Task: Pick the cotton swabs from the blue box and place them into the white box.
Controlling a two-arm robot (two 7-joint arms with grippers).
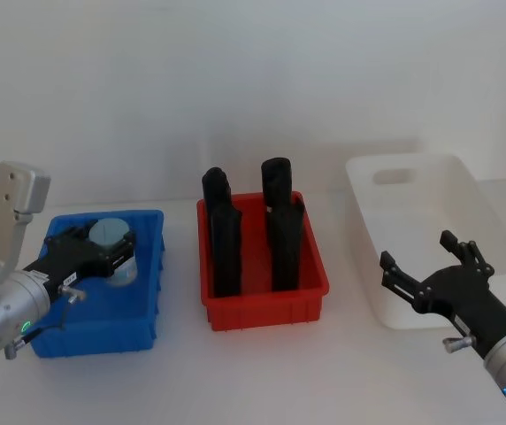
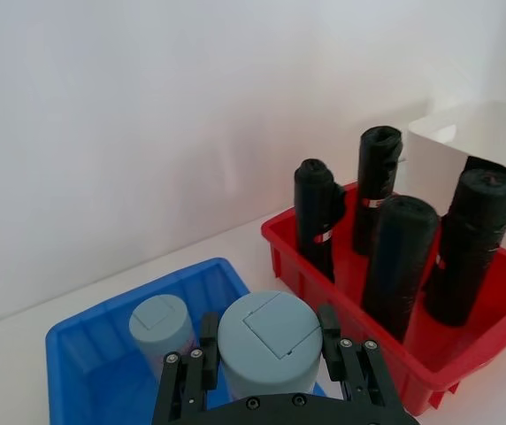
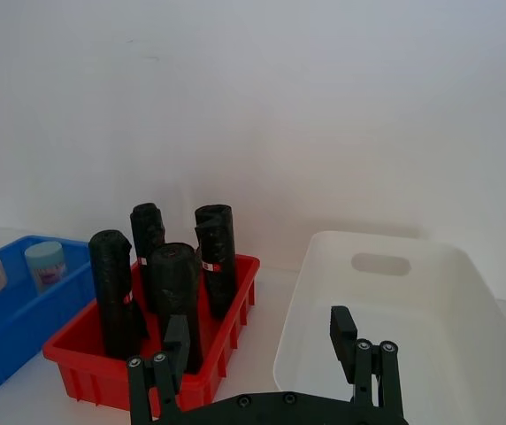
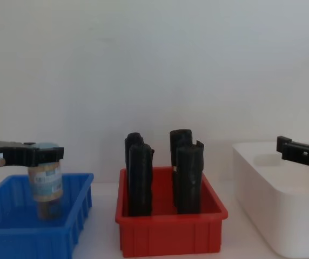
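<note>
Nearest the robot, at about 8 o'clock on the table (image 1: 262,376), the left gripper (image 1: 103,252) reaches over the blue box (image 1: 98,335). Its two black fingers are closed on either side of a cotton-swab jar (image 2: 266,345), clamping it by the pale teal lid. The jar is upright. In the chest view its clear body, with tan sticks showing inside, hangs within the outline of the box, but whether its base touches the floor cannot be told. At about 4 o'clock the right gripper (image 1: 418,250) hovers above the near end of the white box (image 1: 403,312), its fingers spread wide with nothing between them. A second jar (image 2: 162,323) stands upright on the floor of the blue box, just beyond the held one, toward 12 o'clock. The blue box lies at 9 o'clock and the white box at 3 o'clock. Between them, at the centre of the dial and apart from both, sits a red bin (image 1: 266,310) holding four black rolls (image 1: 226,252), which stand on end in two pairs, one nearer and one farther. Beyond all three containers, at 12 o'clock, a plain pale wall (image 1: 253,71) rises from the far edge of the table.
</note>
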